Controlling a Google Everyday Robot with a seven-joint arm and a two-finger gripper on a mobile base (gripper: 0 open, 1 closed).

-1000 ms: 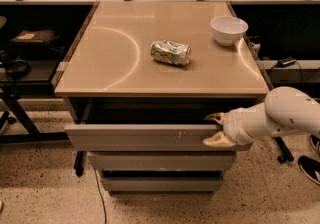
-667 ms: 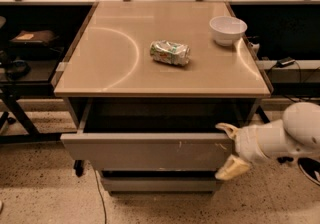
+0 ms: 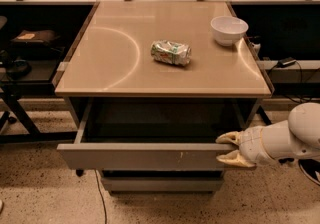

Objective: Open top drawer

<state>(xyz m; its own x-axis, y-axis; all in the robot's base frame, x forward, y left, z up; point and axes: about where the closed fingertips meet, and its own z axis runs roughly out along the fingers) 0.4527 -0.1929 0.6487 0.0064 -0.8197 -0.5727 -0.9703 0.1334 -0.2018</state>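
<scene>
Top drawer [image 3: 145,157]: lower centre of frame, under table top [image 3: 115,73], standing well out, dark interior showing. Long axis runs left-right across frame.
Gripper [image 3: 231,149]: lower right, at drawer front's right end, reaching in from right edge. Fingers narrowly apart, pinching front panel, one over top edge, one on outer face.
Any further pull runs toward bottom of frame; only floor and thin cable [image 3: 100,195] there.
Lower drawer front [image 3: 162,184] beneath, shut.
Crushed can [image 3: 171,52] and white bowl [image 3: 229,29] on table top, out of the way.

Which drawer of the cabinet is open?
The top drawer, just under the tabletop: pulled out with its inside showing; the lower drawer is shut. The gripper is at the top drawer's right end.
</scene>
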